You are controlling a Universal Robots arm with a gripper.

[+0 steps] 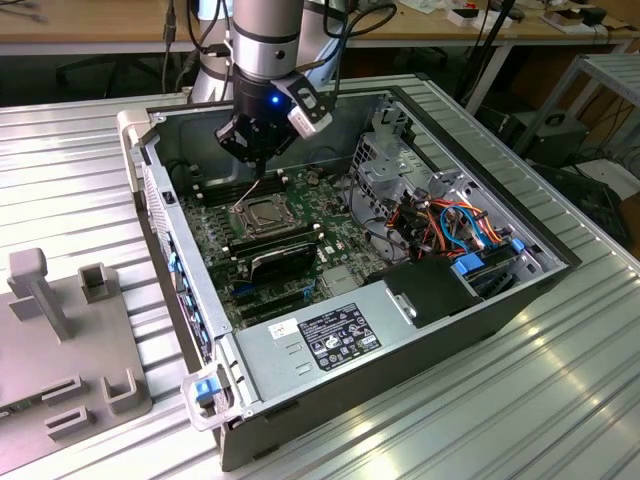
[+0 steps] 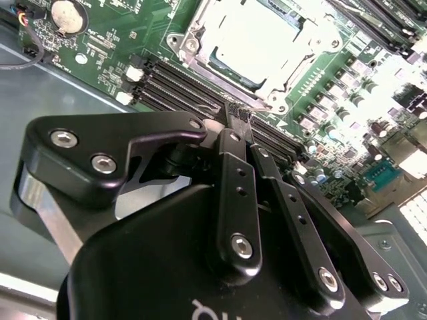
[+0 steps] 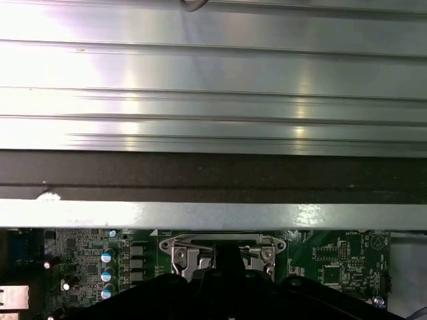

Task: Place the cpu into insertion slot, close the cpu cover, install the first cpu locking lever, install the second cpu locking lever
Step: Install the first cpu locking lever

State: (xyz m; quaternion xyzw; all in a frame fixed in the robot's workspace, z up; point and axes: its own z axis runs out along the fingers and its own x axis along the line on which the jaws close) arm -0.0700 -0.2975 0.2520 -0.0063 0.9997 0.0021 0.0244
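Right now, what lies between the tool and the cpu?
In the second wrist view, the near edge of the cpu cover lies between the tool and the cpu; the memory slots run beside the tool.

1. the arm is cut off by the upper edge of the exterior view.
2. in the second wrist view the gripper covers much of the green board.
3. the socket there runs past the picture's edge and is washed out by glare, so what lies in it cannot be told.
4. in the first wrist view the gripper's black body hides the middle of the socket.
5. the grey fixture runs off the exterior view's left.
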